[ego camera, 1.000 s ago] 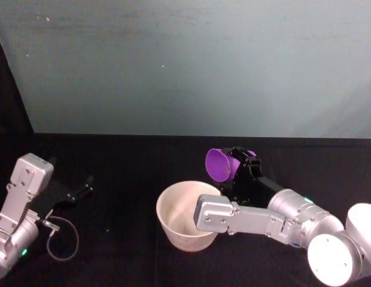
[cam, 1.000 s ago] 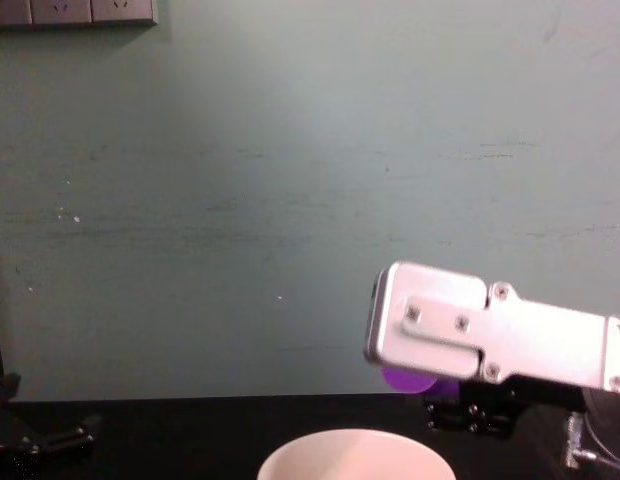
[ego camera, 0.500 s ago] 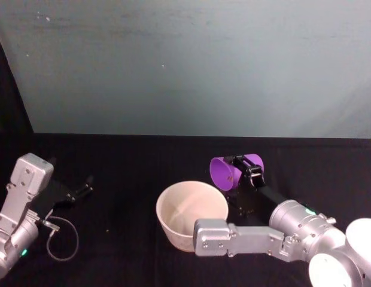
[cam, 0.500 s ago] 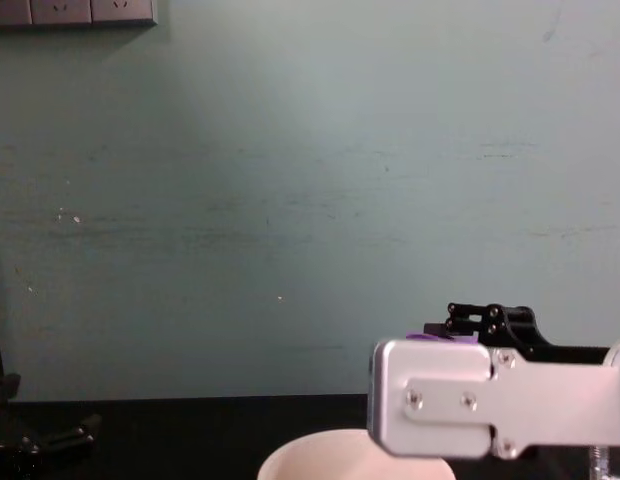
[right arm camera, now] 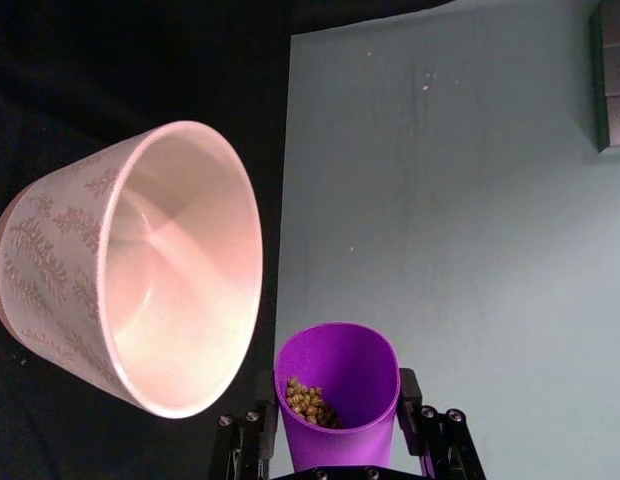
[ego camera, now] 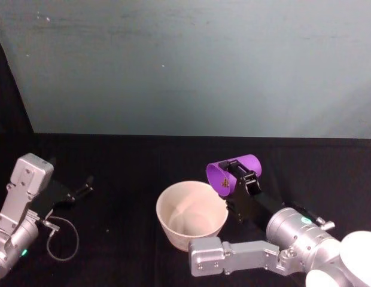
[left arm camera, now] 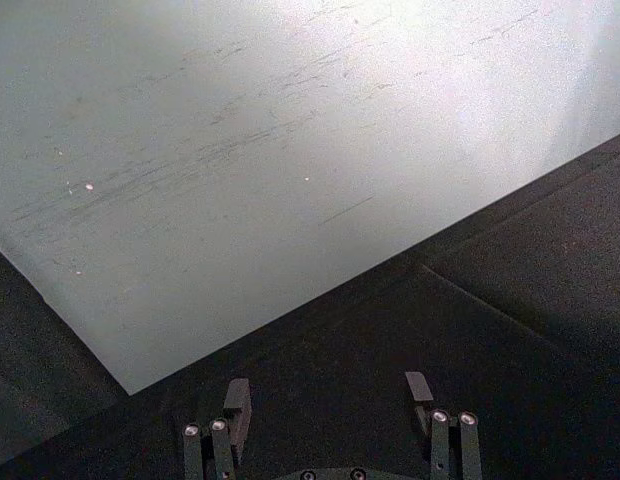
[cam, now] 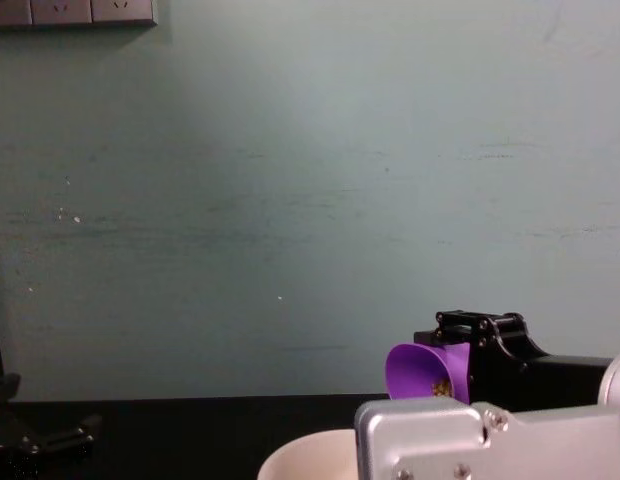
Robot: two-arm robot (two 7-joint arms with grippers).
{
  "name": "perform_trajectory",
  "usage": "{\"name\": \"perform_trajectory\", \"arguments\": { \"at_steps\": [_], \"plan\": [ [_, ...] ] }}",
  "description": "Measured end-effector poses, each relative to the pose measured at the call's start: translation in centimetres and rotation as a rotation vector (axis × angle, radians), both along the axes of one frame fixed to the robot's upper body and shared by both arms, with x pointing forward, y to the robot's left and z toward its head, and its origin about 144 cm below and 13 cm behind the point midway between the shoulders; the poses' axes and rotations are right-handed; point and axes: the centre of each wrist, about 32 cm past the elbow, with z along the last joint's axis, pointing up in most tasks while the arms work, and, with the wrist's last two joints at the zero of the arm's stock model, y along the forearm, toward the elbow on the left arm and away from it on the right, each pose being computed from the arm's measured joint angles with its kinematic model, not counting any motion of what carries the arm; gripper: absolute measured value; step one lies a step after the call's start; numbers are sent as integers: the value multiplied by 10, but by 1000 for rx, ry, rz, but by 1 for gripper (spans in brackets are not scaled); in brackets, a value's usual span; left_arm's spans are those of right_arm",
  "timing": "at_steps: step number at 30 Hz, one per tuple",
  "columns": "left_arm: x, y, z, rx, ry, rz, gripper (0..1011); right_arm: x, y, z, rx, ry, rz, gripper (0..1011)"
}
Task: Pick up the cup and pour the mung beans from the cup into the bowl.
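My right gripper (ego camera: 240, 173) is shut on the purple cup (ego camera: 231, 174), which lies tipped on its side with its mouth toward the bowl (ego camera: 192, 214). The cup (cam: 426, 371) hangs just above and to the right of the bowl's rim (cam: 308, 457). In the right wrist view, mung beans (right arm camera: 309, 401) sit in the cup (right arm camera: 339, 391) beside the pale pinkish-white bowl (right arm camera: 130, 309), whose inside looks bare. My left gripper (left arm camera: 330, 395) is parked open over the black table at the far left (ego camera: 84, 187).
A black cloth covers the table (ego camera: 125, 167), with a teal wall (ego camera: 191, 66) behind. A loop of cable (ego camera: 61, 238) lies by my left arm. My right arm's silver link (ego camera: 233, 259) crosses in front of the bowl.
The right gripper has swung the cup a little toward the bowl and nearer me, mouth now low by the rim. The silver arm link has dropped lower. The left arm has not moved.
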Motion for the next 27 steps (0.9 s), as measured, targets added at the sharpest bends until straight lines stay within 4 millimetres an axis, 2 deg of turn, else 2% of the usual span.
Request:
{"name": "perform_trajectory", "arguments": {
  "at_steps": [27],
  "plan": [
    [0,0,0,0,0,0,1000,-8,10,-3,-166,-82,17,715]
  ]
}}
